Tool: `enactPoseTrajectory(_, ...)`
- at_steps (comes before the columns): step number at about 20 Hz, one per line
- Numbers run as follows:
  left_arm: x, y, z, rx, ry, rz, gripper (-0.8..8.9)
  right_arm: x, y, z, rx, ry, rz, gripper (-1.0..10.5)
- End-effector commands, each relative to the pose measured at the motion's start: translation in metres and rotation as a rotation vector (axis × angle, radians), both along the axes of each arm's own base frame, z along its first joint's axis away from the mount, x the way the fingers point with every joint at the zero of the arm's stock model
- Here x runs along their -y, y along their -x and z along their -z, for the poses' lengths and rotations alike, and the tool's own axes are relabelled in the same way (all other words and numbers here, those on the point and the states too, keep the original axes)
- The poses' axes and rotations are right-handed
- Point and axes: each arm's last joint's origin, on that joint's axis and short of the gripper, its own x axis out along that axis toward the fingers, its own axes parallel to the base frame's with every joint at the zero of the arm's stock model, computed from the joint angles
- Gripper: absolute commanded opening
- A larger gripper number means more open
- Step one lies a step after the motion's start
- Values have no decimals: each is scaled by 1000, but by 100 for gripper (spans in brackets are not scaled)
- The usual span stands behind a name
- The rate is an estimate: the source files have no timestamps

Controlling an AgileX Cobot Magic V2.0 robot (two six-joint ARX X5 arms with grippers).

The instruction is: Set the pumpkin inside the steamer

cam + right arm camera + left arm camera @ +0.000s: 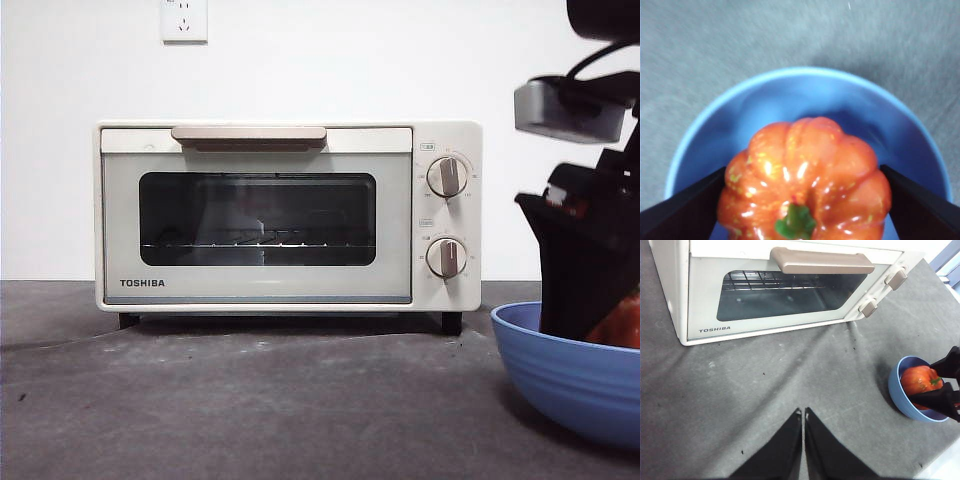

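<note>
While the right fingers (802, 200) reach down into the bowl (805, 95), they flank the pumpkin (805, 175), one black finger at each side of it; whether they press it tight cannot be told for sure. The pumpkin sits in the bowl, stem (796, 222) up in the right wrist view. Its skin is glossy orange, ribbed into rounded lobes, flecked with yellow, and the stem is green. The bowl is round and blue, and holds nothing else that shows. In the front view the right arm comes down dark at the right edge into the bowl (560, 370), and only a sliver of the pumpkin (625, 325) shows beside it.

The left fingers (803, 412) hang over bare bench (740, 405), pressed together and holding nothing, well apart from the bowl (897, 395).

The bench has a dark grey, matte cover, creased and speckled. Behind the bowl stands the oven (290, 215), a cream box marked TOSHIBA. Its door is shut, with a tan bar handle (248, 135) and a dark glass window (257, 218). A wire rack (258, 243) shows inside, with nothing seen on it. Two round knobs (447, 177) stand one above the other on the oven's right panel.
</note>
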Motion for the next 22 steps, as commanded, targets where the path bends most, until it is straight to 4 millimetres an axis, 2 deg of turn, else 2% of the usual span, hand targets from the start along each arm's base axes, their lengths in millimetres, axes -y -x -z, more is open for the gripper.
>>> enactPoseTrajectory(1,0,0,-7,32,-6,11,15,-4,-5,2,6,-5,9,434)
enactPoseTrajectory(7,0,0,-7,31,-6,10,15,-5,-7,8,-20,11,9,506)
enactPoseTrajectory(12,0,0,-7,30,-4,9,15,-6,-7,0,11,-8,9,506)
enactPoseTrajectory(17,1,-2,-9,41,18,-3,15,-5,-7,-43,118,-52,-4,505)
enactPoseTrajectory(22,10,-18,-21,119,116,-7,15,-3,-5,-90,260,-135,-11,505)
